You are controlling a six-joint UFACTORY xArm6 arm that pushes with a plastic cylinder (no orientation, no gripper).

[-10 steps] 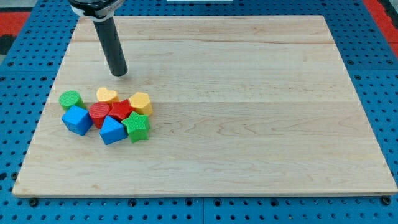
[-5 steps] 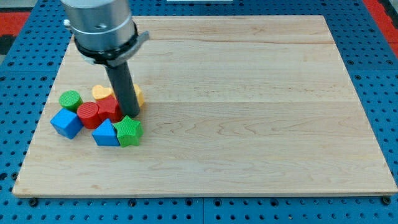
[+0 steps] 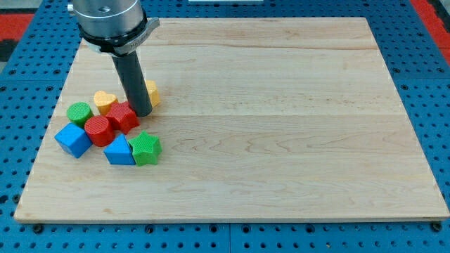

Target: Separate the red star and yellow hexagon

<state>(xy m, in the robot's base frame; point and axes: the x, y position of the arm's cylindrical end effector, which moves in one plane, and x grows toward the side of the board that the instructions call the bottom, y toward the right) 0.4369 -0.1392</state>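
My tip (image 3: 143, 113), a plain rod with no jaws to open or close, sits wedged between red star (image 3: 123, 116) at its 9 o'clock and yellow hexagon (image 3: 150, 93) at its 1 o'clock on the tabletop (image 3: 281, 126), so the splitting step seems underway and the next push likely should drive the hexagon further toward 1 o'clock.

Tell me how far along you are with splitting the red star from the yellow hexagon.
Partly done: my tip sits between the red star and the yellow hexagon, which peeks out behind the rod. Left: the hexagon lies close by and needs pushing clear of the cluster.

No text, label, brand, number or sign can be read on the board, the blocks or the rod.
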